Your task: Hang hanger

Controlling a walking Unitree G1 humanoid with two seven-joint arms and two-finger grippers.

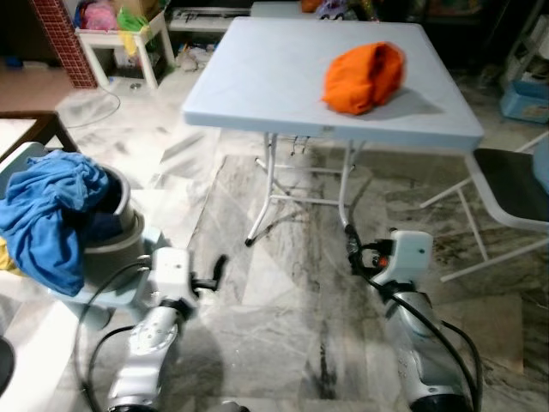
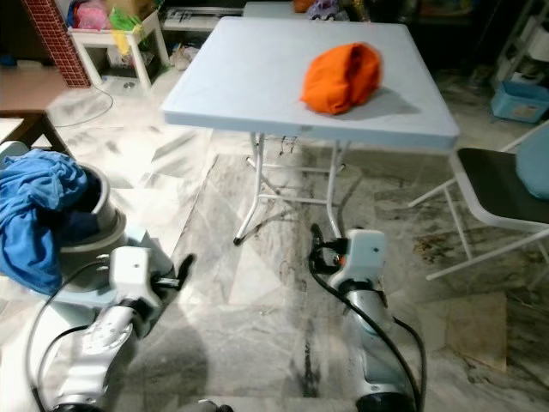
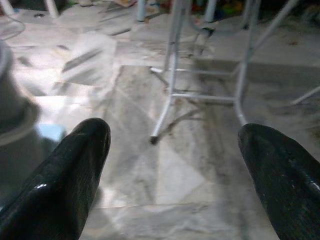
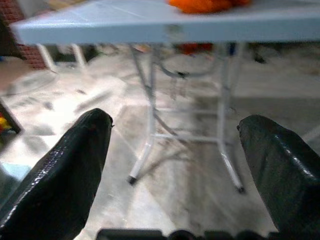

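An orange garment (image 1: 363,77) lies bunched on a pale blue folding table (image 1: 257,77) ahead of me. Both arms are held high over the marble floor in front of the table. My left gripper (image 1: 214,269) is open; in the left wrist view its fingers (image 3: 75,170) stand wide apart with nothing between them. My right gripper (image 1: 351,251) is also open and empty, its fingers (image 4: 65,170) spread and pointing at the table's white legs (image 4: 150,125).
A grey basket (image 1: 120,227) draped with blue cloth (image 1: 47,210) stands close on my left. A dark-seated folding chair (image 1: 510,193) is at the right. A small white table (image 1: 116,39) with toys stands at the back left. A dark table corner (image 1: 34,124) juts in from the left.
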